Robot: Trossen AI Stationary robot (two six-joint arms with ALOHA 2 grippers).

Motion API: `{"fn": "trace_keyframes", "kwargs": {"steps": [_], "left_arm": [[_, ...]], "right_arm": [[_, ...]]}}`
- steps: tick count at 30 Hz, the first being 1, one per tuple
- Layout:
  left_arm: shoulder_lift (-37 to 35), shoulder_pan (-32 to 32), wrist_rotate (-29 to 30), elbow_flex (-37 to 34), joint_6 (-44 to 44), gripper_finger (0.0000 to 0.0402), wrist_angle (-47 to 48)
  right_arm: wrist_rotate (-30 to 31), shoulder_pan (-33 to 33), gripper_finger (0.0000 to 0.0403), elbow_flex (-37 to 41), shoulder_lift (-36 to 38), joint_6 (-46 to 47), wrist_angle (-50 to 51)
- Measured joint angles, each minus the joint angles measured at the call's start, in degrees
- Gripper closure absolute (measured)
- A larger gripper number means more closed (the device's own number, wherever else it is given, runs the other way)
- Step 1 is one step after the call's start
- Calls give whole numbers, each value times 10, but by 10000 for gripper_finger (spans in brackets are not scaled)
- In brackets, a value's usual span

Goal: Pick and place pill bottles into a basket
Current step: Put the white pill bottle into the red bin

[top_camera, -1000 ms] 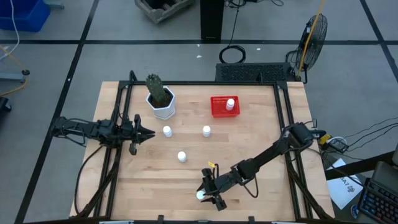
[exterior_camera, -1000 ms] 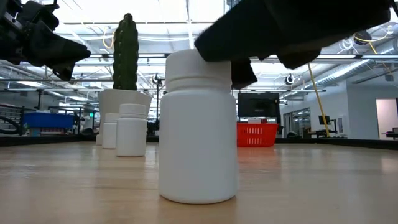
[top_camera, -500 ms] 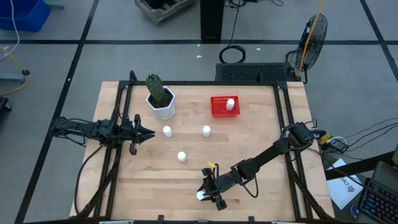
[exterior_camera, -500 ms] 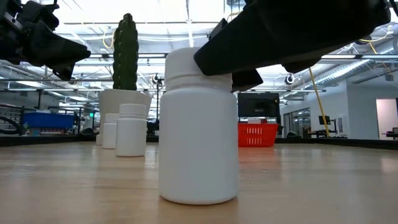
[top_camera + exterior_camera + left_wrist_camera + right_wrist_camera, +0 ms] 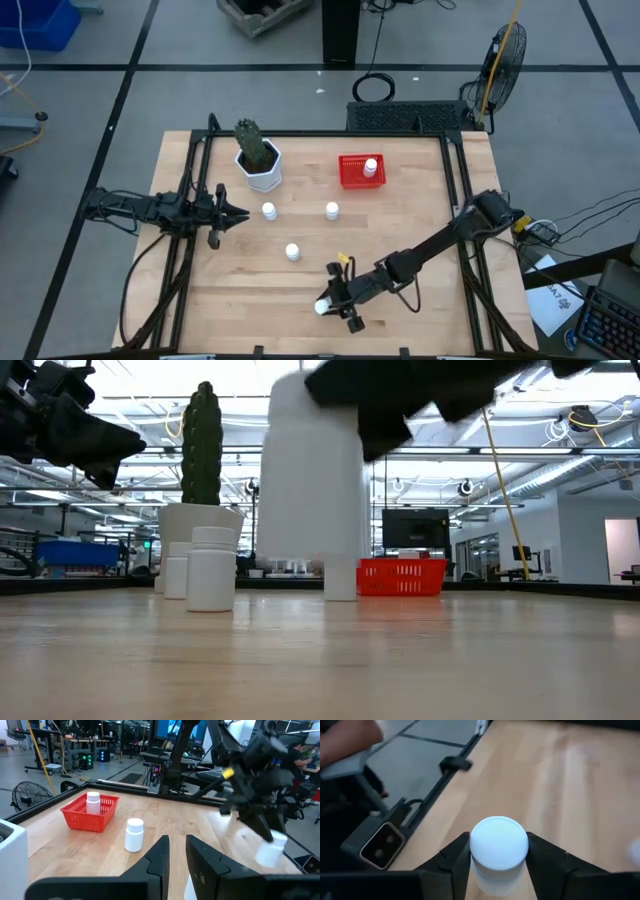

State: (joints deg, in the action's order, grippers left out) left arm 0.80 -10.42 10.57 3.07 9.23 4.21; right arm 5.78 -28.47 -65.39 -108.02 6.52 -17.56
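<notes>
Two arms work over the wooden bench [image 5: 420, 215], largest thing in view. Next in size, the white hexagonal pot [image 5: 263, 172] with its green cactus [image 5: 251, 141] stands near the far edge, and the red basket [image 5: 356, 173] sits beside it, well apart, with one pill bottle [image 5: 371, 167] standing inside. The left claw [image 5: 237, 214] hangs at the bench's left side, its fingers nearly pressed together, only a thin slit between them, gripping nothing. The right claw [image 5: 330, 308] is near the front edge, pinching a held bottle [image 5: 321, 307] at the cap end; the low view shows this bottle [image 5: 312, 470] lifted clear of the wood. Three loose bottles stand mid-bench: one [image 5: 268, 210] just in front of the pot, one [image 5: 331, 210] in front of the basket, one [image 5: 292, 252] nearer the front.
</notes>
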Motion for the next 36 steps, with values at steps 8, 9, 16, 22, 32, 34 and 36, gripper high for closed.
{"fn": "trace_keyframes", "kwargs": {"steps": [8, 9, 16, 22, 32, 34, 36], "left_arm": [[0, 0, 0, 0, 0, 334, 1], [0, 0, 0, 0, 0, 334, 2], [0, 0, 0, 0, 0, 334, 2], [0, 0, 0, 0, 0, 334, 2], [0, 0, 0, 0, 0, 334, 2], [0, 0, 0, 0, 0, 334, 2], [0, 0, 0, 0, 0, 334, 2]], "right_arm": [[152, 19, 245, 4, 116, -58, 128], [167, 24, 246, 8, 132, -59, 140], [200, 95, 251, 76, 247, -72, 157], [200, 193, 249, 154, 337, -48, 157], [146, 360, 247, 228, 393, -42, 157], [135, 388, 251, 236, 392, -42, 158], [129, 410, 252, 241, 392, -42, 157]]}}
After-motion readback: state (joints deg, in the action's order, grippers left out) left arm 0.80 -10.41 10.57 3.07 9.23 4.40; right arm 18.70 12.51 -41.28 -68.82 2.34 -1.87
